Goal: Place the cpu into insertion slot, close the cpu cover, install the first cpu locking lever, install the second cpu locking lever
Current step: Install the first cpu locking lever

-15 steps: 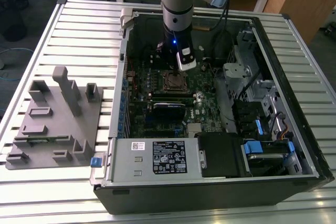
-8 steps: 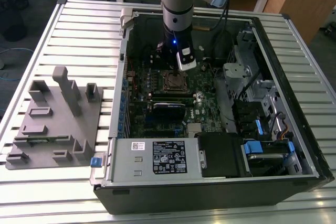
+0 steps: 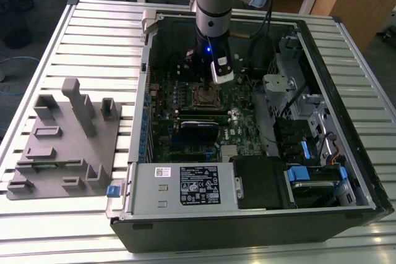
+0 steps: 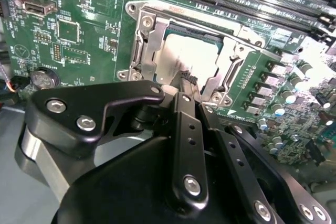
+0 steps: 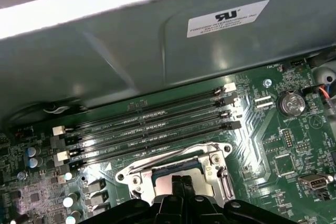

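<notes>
Jaws of the gripper (image 4: 185,80) are seen drawn narrow together directly above the cpu (image 4: 186,56), seated in the insertion slot (image 4: 148,51) beneath.

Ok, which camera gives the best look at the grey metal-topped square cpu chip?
The second wrist view: the grey metal-topped square cpu lies within the silver frame, seen close. The first wrist view catches its edge behind the gripper. In the exterior view it is a small square below the arm.
</notes>
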`<state>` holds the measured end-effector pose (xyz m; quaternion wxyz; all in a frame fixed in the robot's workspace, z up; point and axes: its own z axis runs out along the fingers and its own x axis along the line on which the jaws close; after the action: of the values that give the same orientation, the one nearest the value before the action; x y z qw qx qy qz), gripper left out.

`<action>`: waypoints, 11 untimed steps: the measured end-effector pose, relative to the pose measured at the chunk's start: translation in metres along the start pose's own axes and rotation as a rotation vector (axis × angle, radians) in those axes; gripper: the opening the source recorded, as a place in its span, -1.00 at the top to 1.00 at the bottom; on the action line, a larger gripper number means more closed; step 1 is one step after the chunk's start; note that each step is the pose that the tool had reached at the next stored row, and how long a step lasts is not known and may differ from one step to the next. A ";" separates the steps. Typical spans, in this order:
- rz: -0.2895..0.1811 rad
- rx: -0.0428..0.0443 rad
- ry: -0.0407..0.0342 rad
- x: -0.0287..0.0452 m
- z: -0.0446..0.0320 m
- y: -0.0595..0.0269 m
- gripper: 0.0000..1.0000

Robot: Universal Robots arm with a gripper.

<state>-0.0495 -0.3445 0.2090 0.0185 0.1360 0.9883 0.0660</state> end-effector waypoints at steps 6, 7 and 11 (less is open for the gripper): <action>-0.019 0.0091 -0.0002 0.0000 0.0006 -0.0005 0.79; -0.027 0.0095 0.0007 0.0000 0.0006 -0.0005 0.79; -0.075 0.0088 0.0070 -0.0001 0.0007 -0.0005 0.79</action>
<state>-0.0495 -0.3449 0.2082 0.0169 0.0986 0.9931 0.0614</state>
